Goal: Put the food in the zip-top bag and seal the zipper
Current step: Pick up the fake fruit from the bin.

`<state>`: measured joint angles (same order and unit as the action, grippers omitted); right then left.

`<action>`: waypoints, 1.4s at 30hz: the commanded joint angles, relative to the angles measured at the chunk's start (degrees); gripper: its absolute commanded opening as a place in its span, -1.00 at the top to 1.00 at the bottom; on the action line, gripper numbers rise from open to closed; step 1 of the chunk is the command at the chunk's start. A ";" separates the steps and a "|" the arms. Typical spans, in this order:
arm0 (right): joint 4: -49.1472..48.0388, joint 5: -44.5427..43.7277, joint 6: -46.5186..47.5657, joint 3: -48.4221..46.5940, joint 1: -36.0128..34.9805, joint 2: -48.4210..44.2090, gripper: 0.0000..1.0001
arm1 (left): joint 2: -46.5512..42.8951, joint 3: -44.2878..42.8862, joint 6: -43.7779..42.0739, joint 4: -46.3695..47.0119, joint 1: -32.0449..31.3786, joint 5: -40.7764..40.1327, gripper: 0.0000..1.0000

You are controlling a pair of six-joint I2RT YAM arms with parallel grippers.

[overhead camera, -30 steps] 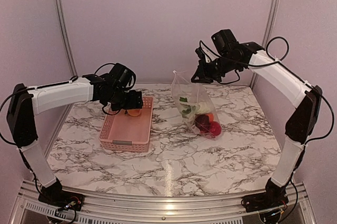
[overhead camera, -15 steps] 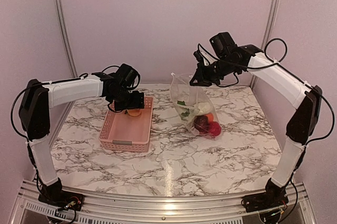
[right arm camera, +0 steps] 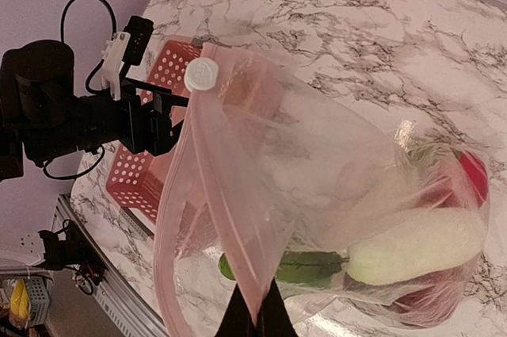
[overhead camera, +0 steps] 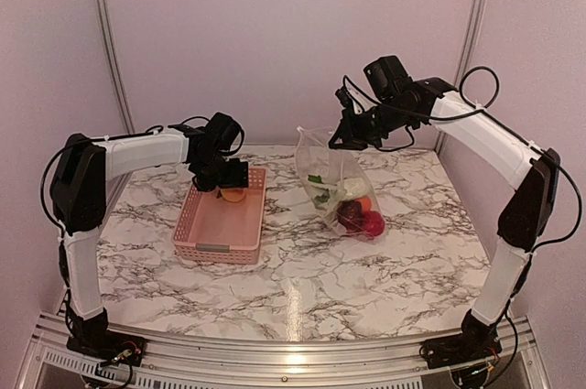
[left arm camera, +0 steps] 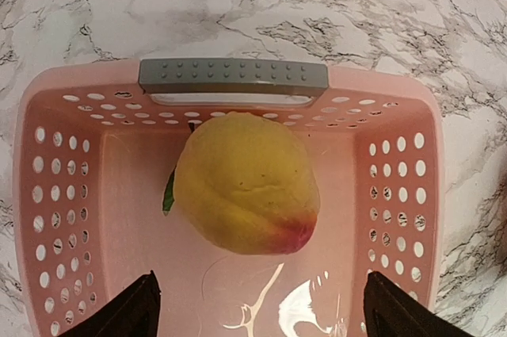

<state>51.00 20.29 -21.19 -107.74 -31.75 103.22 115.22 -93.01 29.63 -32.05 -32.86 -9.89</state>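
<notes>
The only food visible outside the bag, a yellow toy peach (left arm camera: 245, 186) with a red blush, lies directly below your left pincer (left arm camera: 264, 309). It sits in the pink basket (left arm camera: 63, 194), close to the grey handle (left arm camera: 234, 77). That pincer's jaws stand wide and hold nothing, with one finger on either side above the fruit and neither touching it.

Off to its right, the zip-top bag (right arm camera: 333, 155) hangs from your right pincer (right arm camera: 255, 309), which is clamped tight on the rim by the zipper (right arm camera: 224, 186). The mouth is lifted and unsealed. Below that grip, a white oblong piece (right arm camera: 416, 246) and green and red pieces lie in the bag's belly on the marble surface (overhead camera: 320, 279).

You appear to be at the pick of the final piece. Next, lower the left pincer straight down, close across the peach's widest part, lift it clear of the basket wall and carry it to the mouth. Keep the right grip firm. Sealing comes afterwards.
</notes>
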 commanded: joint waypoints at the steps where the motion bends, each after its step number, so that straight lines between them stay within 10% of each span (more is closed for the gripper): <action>1: -0.91 0.34 -0.52 0.34 -0.77 -1.35 1.00 | 2.55 -2.99 -2.08 -2.05 1.27 0.29 -0.83; 42: 4.94 1.68 0.70 -6.18 -0.99 4.12 1.00 | 16.88 -12.99 -3.87 0.22 3.77 1.83 -0.86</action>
<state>54.11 21.63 -20.97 -110.61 -31.99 105.91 130.47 -104.62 27.14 -31.44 -29.54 -8.84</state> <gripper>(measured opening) 0.003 0.945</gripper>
